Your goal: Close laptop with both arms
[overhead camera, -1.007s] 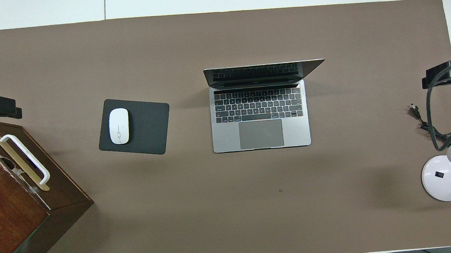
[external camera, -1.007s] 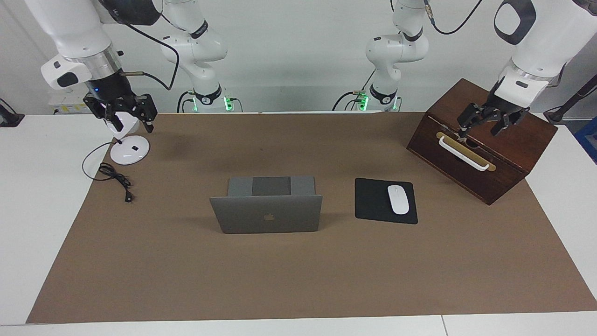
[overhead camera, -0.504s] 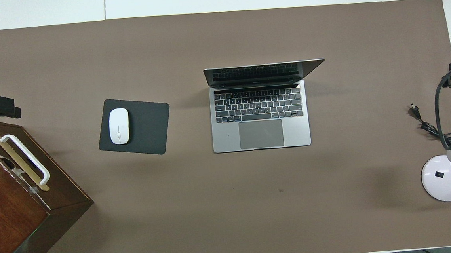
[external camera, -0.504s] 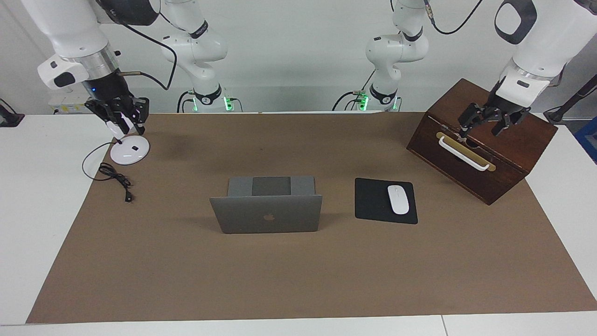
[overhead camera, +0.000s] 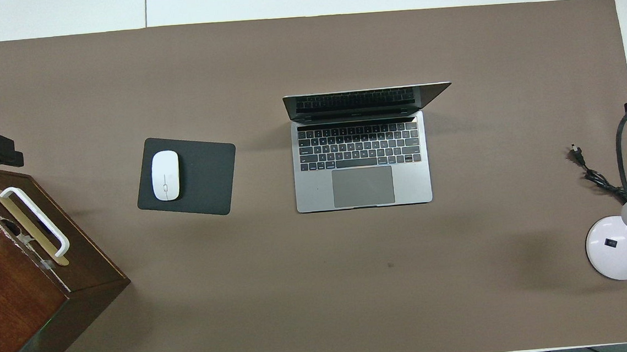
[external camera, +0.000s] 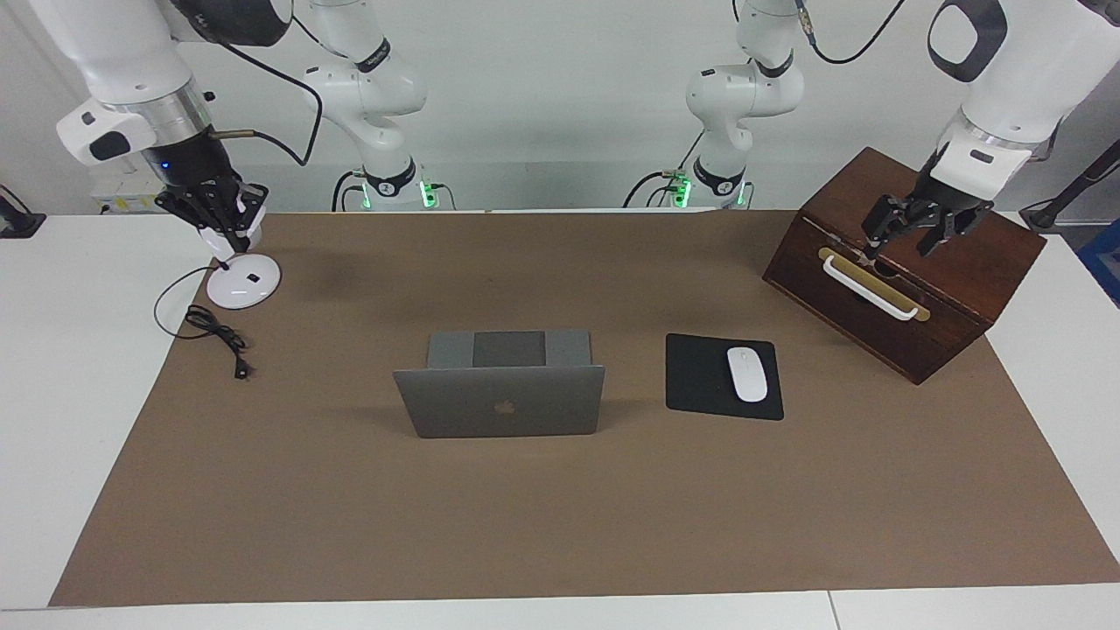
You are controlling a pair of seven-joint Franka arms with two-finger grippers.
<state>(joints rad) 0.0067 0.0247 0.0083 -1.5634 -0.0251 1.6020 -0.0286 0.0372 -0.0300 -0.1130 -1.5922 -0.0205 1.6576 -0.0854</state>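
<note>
Right gripper [external camera: 220,229] pinched together over the lamp base [external camera: 244,282]; left gripper [external camera: 906,229] over the wooden box [external camera: 954,262], partly open, can't tell if it's closing. Both are well apart from the laptop [external camera: 500,398], mid-mat, beside the mouse pad [external camera: 700,374]. Risk: uneven pushes could twist or slide it. Long axis runs arm-end to arm-end; screen faces the robots.

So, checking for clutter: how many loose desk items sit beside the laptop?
2: a mouse pad toward the left arm's end, and a white mouse on it.
</note>
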